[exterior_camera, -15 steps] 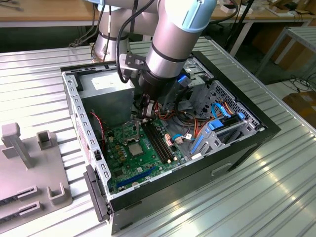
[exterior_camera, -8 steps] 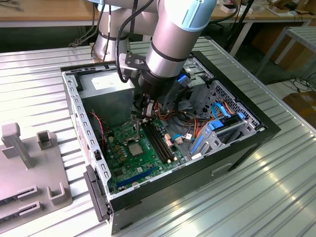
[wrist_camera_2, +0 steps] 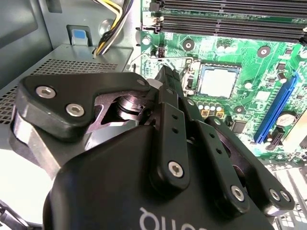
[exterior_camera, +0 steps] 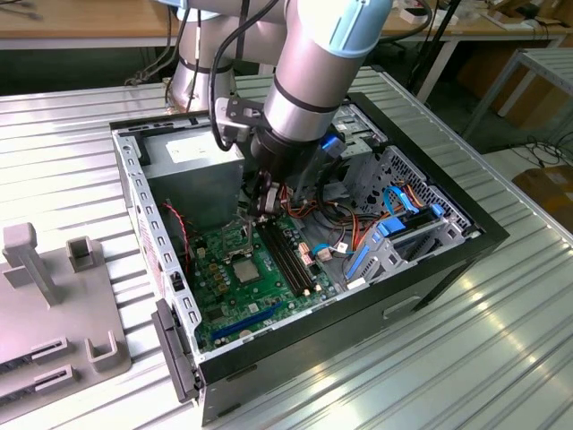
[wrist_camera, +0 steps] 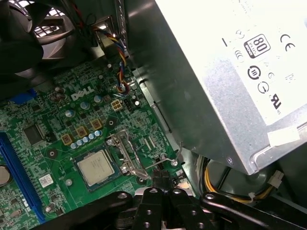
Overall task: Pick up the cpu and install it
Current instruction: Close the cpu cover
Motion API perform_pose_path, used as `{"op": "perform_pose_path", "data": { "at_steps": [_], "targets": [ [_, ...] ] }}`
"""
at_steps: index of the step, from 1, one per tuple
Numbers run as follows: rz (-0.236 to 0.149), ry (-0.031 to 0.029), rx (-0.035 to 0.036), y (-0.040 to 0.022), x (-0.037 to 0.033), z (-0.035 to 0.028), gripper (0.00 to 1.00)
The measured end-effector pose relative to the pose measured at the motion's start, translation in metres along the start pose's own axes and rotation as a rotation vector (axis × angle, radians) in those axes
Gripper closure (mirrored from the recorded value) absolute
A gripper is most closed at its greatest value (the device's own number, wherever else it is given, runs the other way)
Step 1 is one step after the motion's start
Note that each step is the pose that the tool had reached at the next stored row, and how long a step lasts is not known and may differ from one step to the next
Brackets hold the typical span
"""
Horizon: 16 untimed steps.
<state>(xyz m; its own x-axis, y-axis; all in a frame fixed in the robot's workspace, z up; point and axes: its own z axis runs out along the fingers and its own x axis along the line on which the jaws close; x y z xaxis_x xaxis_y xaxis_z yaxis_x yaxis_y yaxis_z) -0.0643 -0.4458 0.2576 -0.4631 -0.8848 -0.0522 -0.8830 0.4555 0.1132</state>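
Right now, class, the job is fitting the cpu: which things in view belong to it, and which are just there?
Belongs to the job:
- cpu, lying in the socket
- hand, next to the socket
- green board

Just there:
- power supply box
- fan
- grey stand outside the case

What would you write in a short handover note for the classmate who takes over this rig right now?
Claw: fingers together, nothing seen between them, tips low beside the socket's metal lever.
CPU: lying flat in the socket on the green motherboard, silver face up, in both wrist views and the exterior view.
Done: CPU is placed in the socket.
Left: the hinged socket frame stands open beside the chip, so the CPU is not yet clamped down.
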Motion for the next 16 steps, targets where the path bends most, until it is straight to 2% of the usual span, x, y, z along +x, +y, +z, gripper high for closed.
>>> {"op": "perform_pose_path", "data": {
  "at_steps": [16],
  "targets": [
    [-0.001,0.0015,0.0006,-0.0018,0.0062,-0.0005,0.89]
  ]
}}
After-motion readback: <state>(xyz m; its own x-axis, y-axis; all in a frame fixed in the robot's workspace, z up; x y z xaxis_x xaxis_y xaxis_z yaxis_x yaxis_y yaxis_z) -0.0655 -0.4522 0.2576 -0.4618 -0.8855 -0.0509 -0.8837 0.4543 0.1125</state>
